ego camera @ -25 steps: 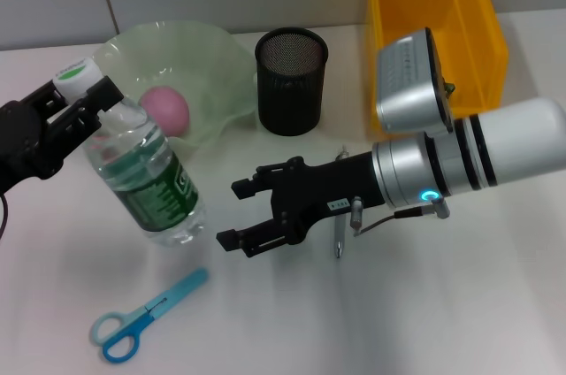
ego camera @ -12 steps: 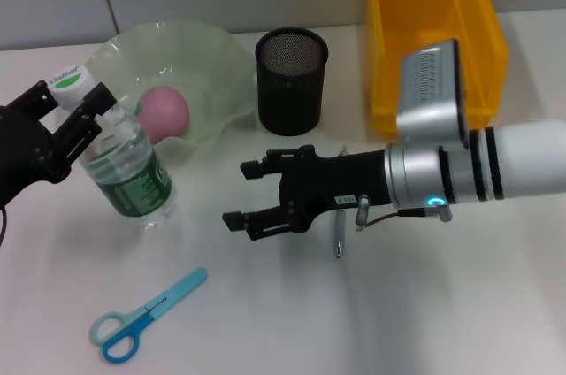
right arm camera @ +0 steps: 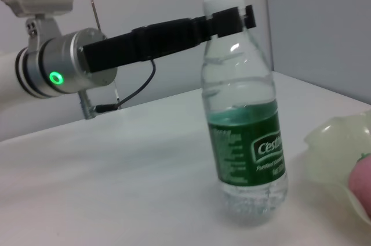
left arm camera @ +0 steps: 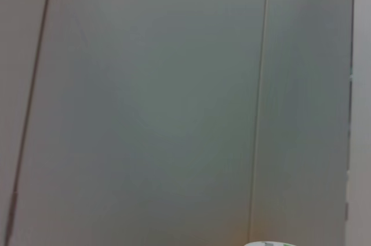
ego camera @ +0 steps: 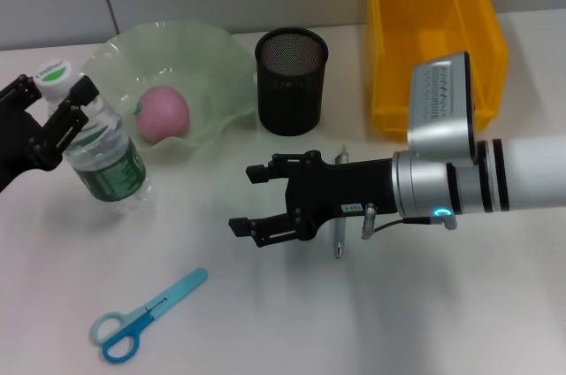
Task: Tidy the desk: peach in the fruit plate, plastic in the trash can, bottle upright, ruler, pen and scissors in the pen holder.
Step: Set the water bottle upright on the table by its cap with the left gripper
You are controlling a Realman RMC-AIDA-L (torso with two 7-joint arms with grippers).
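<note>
left gripper [ego camera: 60,96]: clamped on the bottle neck, just under the cap, at the desk's left edge
bottle [ego camera: 99,156]: nearly upright, base on the desk, just left of the plate; green label
right gripper [ego camera: 270,200]: jaws wide, holding nothing, low over mid-desk, pointing left
pen [ego camera: 339,235]: flat on the desk, partly under the right gripper
holder [ego camera: 291,81]: black mesh, upright behind the right gripper
plate [ego camera: 208,57]: pale green, peach [ego camera: 162,114] inside
scissors [ego camera: 144,316]: blue, flat, front left
bin [ego camera: 431,39]: yellow, back right
</note>
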